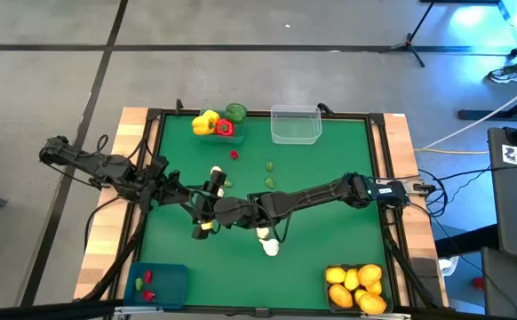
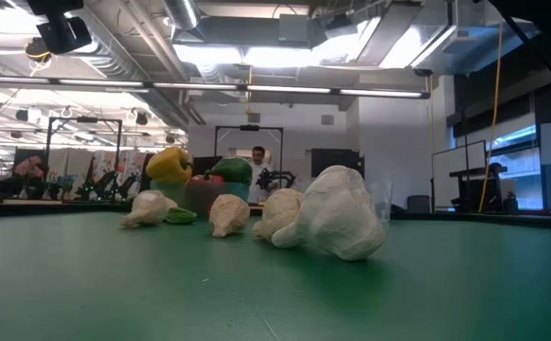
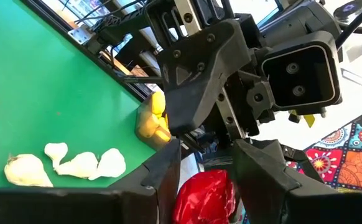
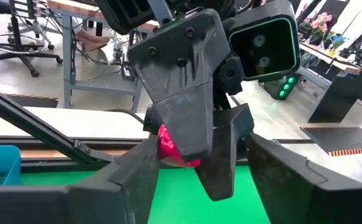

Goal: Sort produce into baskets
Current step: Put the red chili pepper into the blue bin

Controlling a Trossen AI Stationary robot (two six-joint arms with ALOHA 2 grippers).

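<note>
Meeting over the middle of the green worktop (image 1: 330, 240), the two arms reach in high from opposite sides, the left arm stretched out from the worktop's left edge and the right arm from its right edge, their wrists almost nose to nose.

Open green surface lies toward the right half and along the near edge between the corner baskets.

A small red pepper piece (image 3: 206, 198) sits between the left gripper's (image 1: 202, 210) jaws, which are part open around it. The right gripper (image 1: 232, 213) faces it from just beside; its jaws stand apart on either side of the left gripper's fingers, and whether they touch the red piece cannot be told.

Garlic bulbs (image 2: 337, 216) lie in a loose cluster under and just beside the grippers. Yellow, red and green bell peppers (image 1: 218, 122) sit together at the far edge, next to the clear basket (image 1: 295, 124). Two small green pieces (image 1: 269, 166) and a tiny red piece (image 1: 234, 154) lie between the peppers and the arms. The blue basket (image 1: 171, 283) at the near left corner holds red and green bits; the near right corner basket (image 1: 340, 267) is filled with yellow citrus (image 1: 358, 284).
</note>
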